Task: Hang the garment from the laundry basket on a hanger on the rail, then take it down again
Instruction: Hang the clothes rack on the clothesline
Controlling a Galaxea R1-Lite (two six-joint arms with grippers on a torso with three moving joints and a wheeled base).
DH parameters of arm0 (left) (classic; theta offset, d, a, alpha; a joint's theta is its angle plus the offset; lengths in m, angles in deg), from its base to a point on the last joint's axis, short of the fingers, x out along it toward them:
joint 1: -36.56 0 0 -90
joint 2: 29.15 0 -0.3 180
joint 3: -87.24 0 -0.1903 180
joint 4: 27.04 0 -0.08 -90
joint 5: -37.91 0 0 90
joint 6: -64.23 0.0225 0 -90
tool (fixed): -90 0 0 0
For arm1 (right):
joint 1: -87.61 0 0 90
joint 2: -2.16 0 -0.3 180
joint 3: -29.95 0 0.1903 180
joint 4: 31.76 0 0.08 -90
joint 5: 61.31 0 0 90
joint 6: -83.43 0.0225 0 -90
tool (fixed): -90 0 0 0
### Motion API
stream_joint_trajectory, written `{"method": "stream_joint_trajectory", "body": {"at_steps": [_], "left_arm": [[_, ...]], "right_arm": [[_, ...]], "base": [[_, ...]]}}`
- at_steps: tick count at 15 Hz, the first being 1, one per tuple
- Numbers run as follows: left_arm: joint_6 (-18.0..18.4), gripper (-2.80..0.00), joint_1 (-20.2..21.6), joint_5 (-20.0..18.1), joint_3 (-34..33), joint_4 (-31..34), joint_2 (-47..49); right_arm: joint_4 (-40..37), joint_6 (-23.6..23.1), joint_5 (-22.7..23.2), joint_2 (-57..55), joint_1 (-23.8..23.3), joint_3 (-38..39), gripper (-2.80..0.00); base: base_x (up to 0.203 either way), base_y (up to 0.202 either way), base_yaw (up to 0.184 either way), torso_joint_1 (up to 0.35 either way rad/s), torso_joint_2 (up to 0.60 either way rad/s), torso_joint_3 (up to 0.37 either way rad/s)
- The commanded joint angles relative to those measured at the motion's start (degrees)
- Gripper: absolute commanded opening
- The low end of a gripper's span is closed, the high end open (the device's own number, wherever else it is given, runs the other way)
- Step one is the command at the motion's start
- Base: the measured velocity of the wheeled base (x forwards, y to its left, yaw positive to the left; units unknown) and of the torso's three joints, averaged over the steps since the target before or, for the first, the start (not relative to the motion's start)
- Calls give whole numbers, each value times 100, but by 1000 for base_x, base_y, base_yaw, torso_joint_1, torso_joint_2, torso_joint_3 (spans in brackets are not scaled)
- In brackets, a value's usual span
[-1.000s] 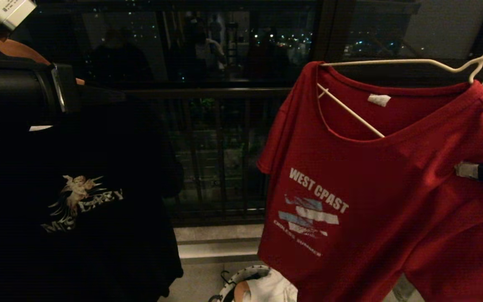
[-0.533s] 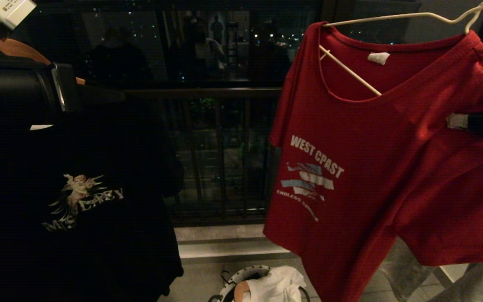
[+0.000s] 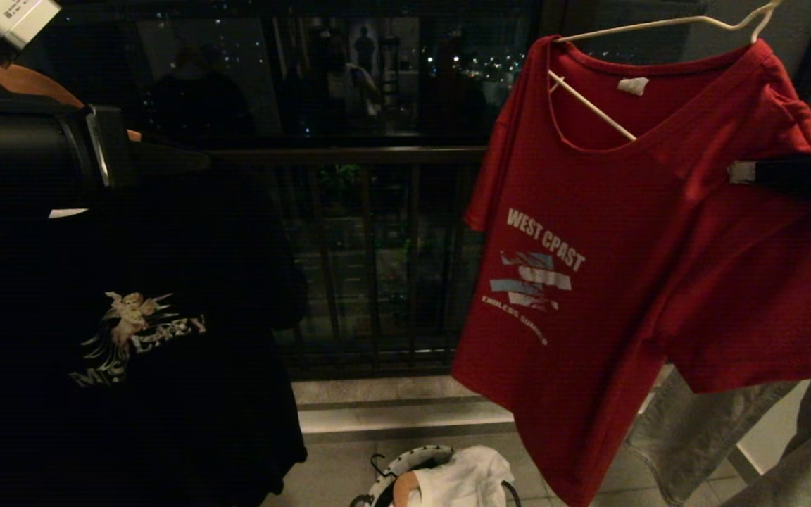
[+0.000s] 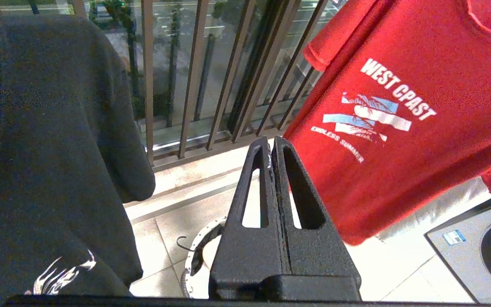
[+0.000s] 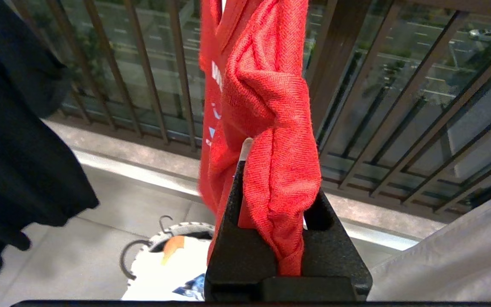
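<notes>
Nearest to me, my left gripper (image 4: 271,147) sits parked at the left with its fingers clenched on nothing, tips pressed together. My right gripper (image 5: 267,179) is at the right edge of the head view, fingers clamped on a bunched fold of the garment (image 3: 631,246) near its sleeve.

The garment hangs on the hanger (image 3: 659,24), high at the right; one wire arm crosses the open neckline, so the shirt sits crooked, one shoulder well seated and the other sagging. I judge it light, soft and limp: it will stretch and swing when pulled, and it can slide along the thin wire or snag on an upturned end. The fold I hold gives control of the cloth only, not the hanger. For lifting it off, the shoulder seam or collar looks the better hold.

Below, on the tiled floor, the laundry basket (image 3: 405,465) holds a white T-shirt (image 3: 465,479). A black T-shirt (image 3: 131,331) hangs close at the left, with a gap between it and the red one; that gap is my free room. Grey cloth (image 3: 715,429) crowds the lower right. Beyond stands the balcony railing (image 3: 370,267), near the hem, so I would avoid pushing outward.
</notes>
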Motion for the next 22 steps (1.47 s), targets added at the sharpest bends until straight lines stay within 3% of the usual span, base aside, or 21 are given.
{"method": "stream_joint_trajectory", "body": {"at_steps": [1,11,22], "left_arm": [[-8,-280,5,-10,0,4,5],[-8,-280,5,-2,9,4,5],[-8,-280,5,-2,0,4,-21]], "right_arm": [[3,-31,9,-200,-47,-100,-280],[-15,-322,8,-471,-59,-224,-280],[-15,-322,9,-410,-59,19,-280]], "base": [[0,0,0,0,0,0],[0,0,0,0,0,0],[0,0,0,0,0,0]]}}
